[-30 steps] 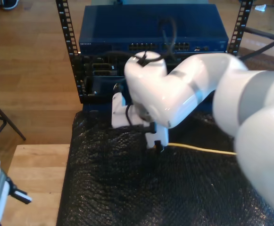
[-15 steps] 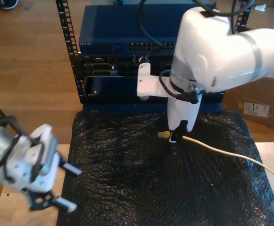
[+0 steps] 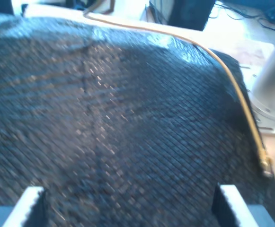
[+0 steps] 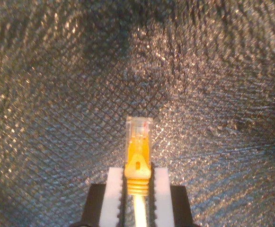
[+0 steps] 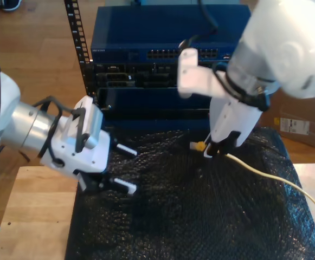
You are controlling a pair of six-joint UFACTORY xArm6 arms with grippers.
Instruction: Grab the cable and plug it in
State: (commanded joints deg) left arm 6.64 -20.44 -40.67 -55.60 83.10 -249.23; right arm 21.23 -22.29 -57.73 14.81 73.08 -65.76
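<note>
The yellow-orange cable (image 5: pixel 265 174) runs across the black mat from the exterior view's right edge. Its clear plug (image 5: pixel 199 145) points toward the exterior view's left. My second gripper (image 5: pixel 210 151) is shut on the cable just behind the plug, close above the mat. In the second wrist view the plug (image 4: pixel 138 142) sticks out past the white fingertips (image 4: pixel 113 177) of my second gripper (image 4: pixel 138 177). My first gripper (image 5: pixel 127 168) hovers open over the mat's edge at the exterior view's left, holding nothing. Its wrist view shows that gripper (image 3: pixel 128 196) with jaws wide apart and the cable (image 3: pixel 236 90) far off.
A blue network switch (image 5: pixel 157 32) with a row of ports (image 5: pixel 168 53) sits in a black rack behind the black bubble-wrap mat (image 5: pixel 173 216). A wooden tabletop (image 5: pixel 32 216) borders the mat at the exterior view's left. A cardboard box (image 5: pixel 295 127) stands at the exterior view's right.
My second gripper has carried the plug toward the exterior view's right and slightly back. My first arm has swung up from the exterior view's lower left to the mat's edge.
</note>
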